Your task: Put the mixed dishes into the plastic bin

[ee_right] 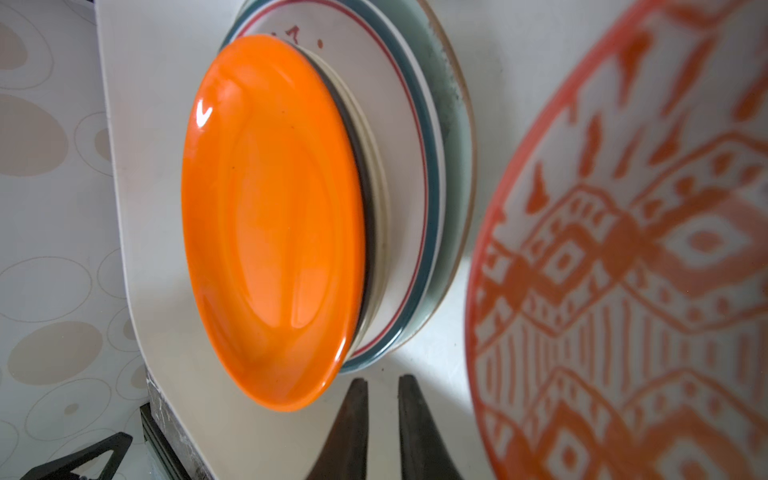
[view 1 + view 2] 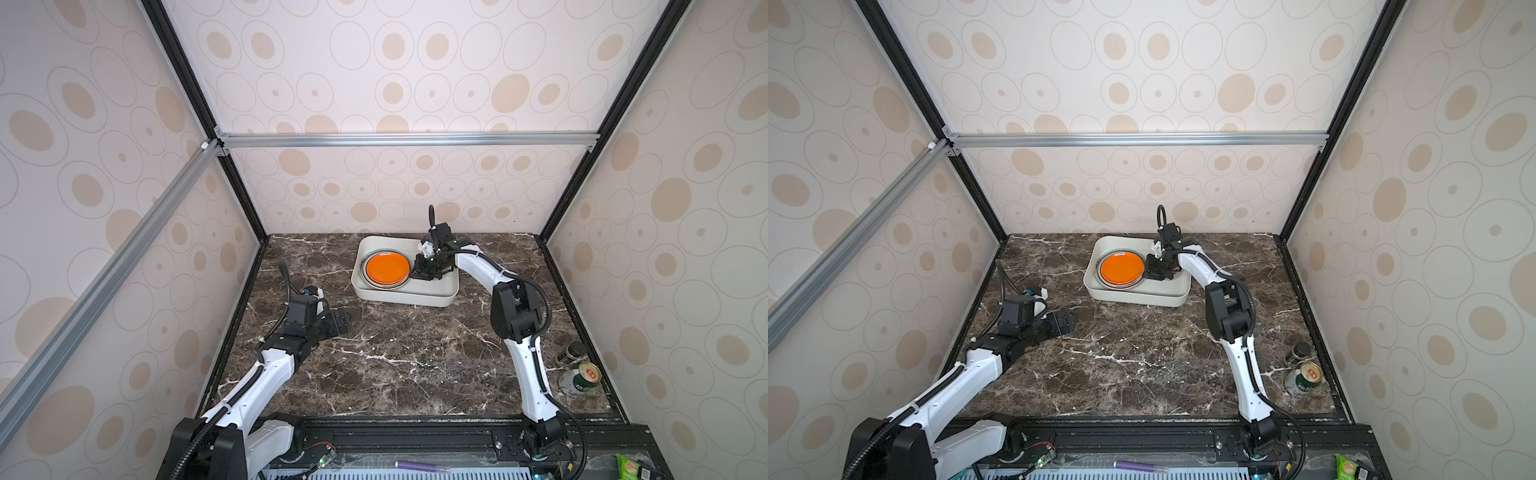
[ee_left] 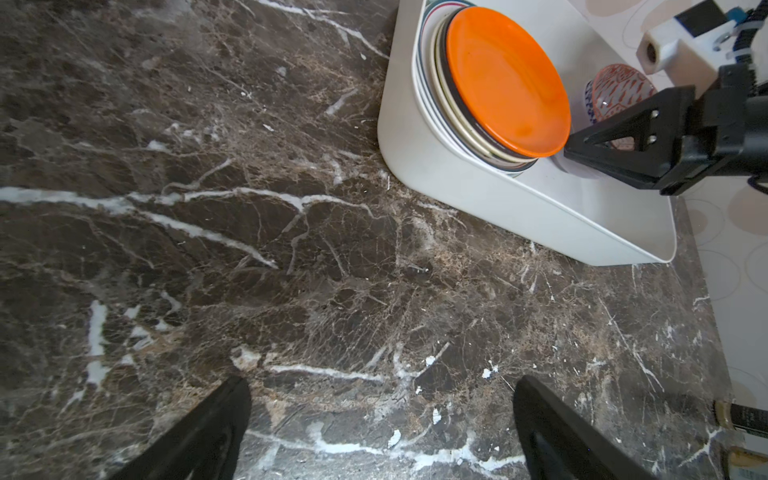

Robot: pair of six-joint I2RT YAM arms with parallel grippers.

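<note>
Brown marble makes the table (image 2: 395, 365). On its left side the left gripper (image 2: 343, 322) is low over the bare stone, its jaws spread wide and holding nothing. Further right, near the back, stands the white plastic bin (image 2: 399, 297). In its left half lies a stack of plates (image 1: 432, 187) with the plain orange plate (image 2: 387, 268) on top. Just right of the stack the right gripper (image 1: 382, 380) reaches into the bin, jaws drawn almost together, nothing between them. The red-white patterned bowl (image 1: 623, 270) is in the bin beside it. At the right edge are a dark jar (image 2: 572, 353) and a green can (image 2: 579, 378).
</note>
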